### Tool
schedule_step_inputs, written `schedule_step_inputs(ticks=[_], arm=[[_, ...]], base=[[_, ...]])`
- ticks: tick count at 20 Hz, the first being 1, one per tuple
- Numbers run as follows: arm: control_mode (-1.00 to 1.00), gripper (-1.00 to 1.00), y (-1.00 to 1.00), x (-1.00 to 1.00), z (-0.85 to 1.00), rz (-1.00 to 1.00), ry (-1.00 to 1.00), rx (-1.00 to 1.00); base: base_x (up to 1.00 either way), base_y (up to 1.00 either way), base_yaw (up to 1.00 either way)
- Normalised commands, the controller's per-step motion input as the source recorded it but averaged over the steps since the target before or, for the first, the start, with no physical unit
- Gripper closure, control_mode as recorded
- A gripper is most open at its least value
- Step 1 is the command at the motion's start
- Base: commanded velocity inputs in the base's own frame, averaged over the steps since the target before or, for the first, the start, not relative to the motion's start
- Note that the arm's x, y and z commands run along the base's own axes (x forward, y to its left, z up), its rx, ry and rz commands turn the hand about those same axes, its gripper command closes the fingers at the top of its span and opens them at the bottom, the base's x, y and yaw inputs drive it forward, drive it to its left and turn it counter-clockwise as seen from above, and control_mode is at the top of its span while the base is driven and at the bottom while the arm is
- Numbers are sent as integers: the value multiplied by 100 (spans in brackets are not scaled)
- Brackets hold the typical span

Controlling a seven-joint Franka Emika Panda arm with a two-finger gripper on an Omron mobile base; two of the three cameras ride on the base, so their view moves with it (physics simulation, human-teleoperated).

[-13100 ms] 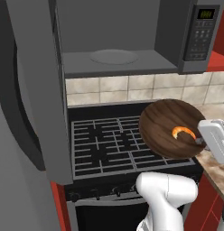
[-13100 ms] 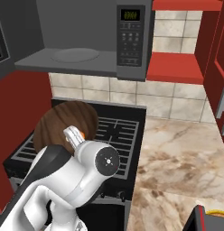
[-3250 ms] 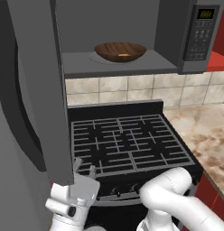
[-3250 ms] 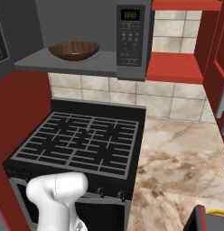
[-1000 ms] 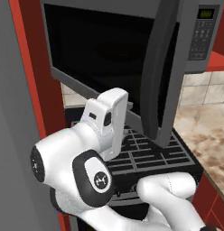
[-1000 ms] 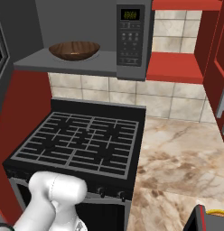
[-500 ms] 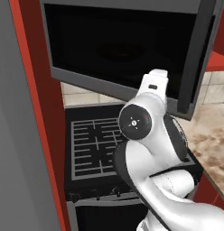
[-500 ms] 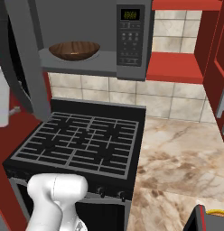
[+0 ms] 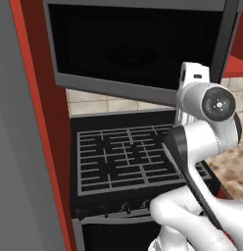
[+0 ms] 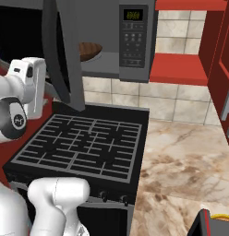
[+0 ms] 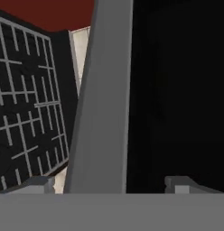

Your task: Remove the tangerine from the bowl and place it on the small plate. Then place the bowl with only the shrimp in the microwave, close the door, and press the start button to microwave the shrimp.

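Dark grey and black fill most of what lies ahead of the hand (image 11: 109,182): the door (image 9: 135,46) of the microwave (image 10: 135,39) hangs partly swung, and its grey frame runs straight up between the two fingertips (image 11: 39,184), which stand wide apart with nothing gripped between them. In the hand view one tip sits to the stove side of that frame and the other lies before the black window glass; whether either tip touches the door cannot be told.

From the right base view the door's edge and its vertical handle (image 10: 54,55) stand just beside the white hand, angled out from the microwave body. Beyond the door, deeper in the microwave cavity, the bowl (image 10: 90,49) of brown wood rests on the cavity floor, partly hidden by the door's edge. What lies inside the bowl is not visible from here. Farther out past the bowl is the keypad panel (image 10: 133,44) with its green display (image 10: 133,14).

Below the hand lies the black stove grate (image 9: 128,159), and off beyond it, on the keypad side, the marbled desk (image 10: 181,175). Red cabinets (image 10: 188,67) stand above that desk.
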Motion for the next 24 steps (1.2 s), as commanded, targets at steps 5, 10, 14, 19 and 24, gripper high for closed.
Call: schedule_step_inputs(ticks=[5, 10, 14, 19, 24], arm=[[-100, -100, 0, 43, 62, 15, 17, 0], [-100, -100, -3, 44, 24, 15, 10, 0], [-100, -100, -9, 52, -11, 17, 0, 0], [-100, -100, -3, 60, -19, 14, 0, 0], [-100, -100, 0, 71, 0, 10, 0, 0]], base=[[0, 0, 0], [0, 0, 0], [0, 0, 0], [0, 0, 0], [0, 0, 0]])
